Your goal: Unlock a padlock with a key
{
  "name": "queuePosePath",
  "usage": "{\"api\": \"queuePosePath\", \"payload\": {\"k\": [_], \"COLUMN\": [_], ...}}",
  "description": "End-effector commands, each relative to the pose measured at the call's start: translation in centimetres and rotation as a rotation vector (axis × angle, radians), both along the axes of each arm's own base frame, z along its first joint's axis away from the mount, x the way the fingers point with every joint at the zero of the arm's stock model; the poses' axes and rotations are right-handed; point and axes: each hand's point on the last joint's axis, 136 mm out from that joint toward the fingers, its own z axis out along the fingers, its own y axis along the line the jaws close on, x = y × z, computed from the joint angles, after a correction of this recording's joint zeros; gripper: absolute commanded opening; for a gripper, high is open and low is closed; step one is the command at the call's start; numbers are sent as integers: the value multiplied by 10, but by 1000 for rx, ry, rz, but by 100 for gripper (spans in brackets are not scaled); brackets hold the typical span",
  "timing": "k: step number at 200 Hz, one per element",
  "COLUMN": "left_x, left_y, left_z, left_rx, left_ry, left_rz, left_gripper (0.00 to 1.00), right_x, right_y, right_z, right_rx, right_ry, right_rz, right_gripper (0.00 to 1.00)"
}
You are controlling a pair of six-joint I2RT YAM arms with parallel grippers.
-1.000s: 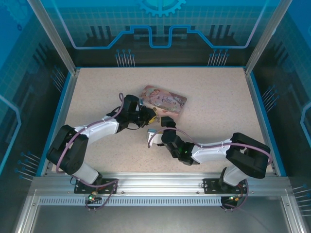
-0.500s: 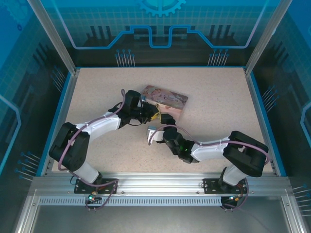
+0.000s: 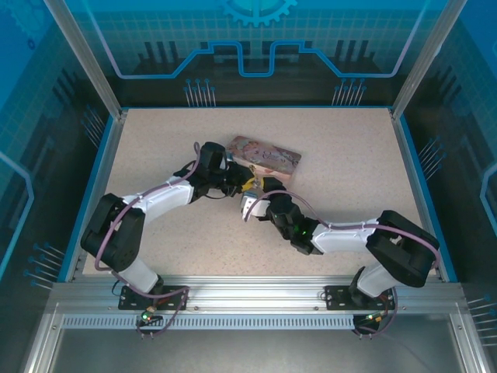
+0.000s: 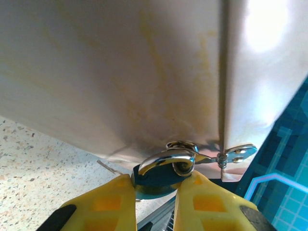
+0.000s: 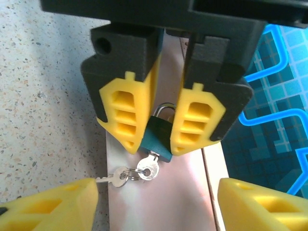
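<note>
My left gripper [image 3: 241, 186] is shut on the padlock [image 5: 160, 136], a small teal body with a metal shackle [image 4: 166, 159], and holds it against the side of the pink tin [image 3: 266, 158]. In the left wrist view the padlock [image 4: 156, 177] sits between my yellow fingers [image 4: 103, 207]. A silver key [image 5: 148, 167] sticks out of the padlock's underside. A ring links it to a second key [image 5: 111, 179]. My right gripper [image 5: 154, 211] stands open just short of the keys, its yellow fingers [image 5: 48, 207] wide on either side. Seen from above, the right gripper [image 3: 251, 204] is close below the left one.
The tin's metal wall [image 4: 120, 72] looms close behind the padlock, with a small hasp [image 4: 237, 152] at its edge. Both arms meet mid-table on the speckled top [image 3: 349, 140]. Blue walls and an aluminium frame [image 3: 101, 78] ring the workspace.
My right gripper has moved forward and up toward the padlock. The left gripper has risen slightly, still gripping the padlock.
</note>
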Motion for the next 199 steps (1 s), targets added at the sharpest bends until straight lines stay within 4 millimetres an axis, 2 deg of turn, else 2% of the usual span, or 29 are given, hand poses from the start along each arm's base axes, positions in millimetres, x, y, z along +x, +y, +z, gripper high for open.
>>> {"api": "queuePosePath", "payload": {"k": [1,63,107,199], "left_x": [10,11,8,4], "left_y": [-6,-8,-9,-10], "left_z": [20,22,20,24], "left_rx": [-50,-65,-87,-119], "left_ry": [-21,-3,19,37], "left_rz": [-11,-9,1,5], "left_gripper": [0,0,0,0], "right_x": [7,23,30,39], "right_y": [0,-7,-3,1], "right_z": [0,0,-3,4], "right_rx": [19,47,51,68], "right_ry": [7,22,26,9], "right_rz": [-15,-45,-39,-39], "right_gripper": [61,49,45,32]}}
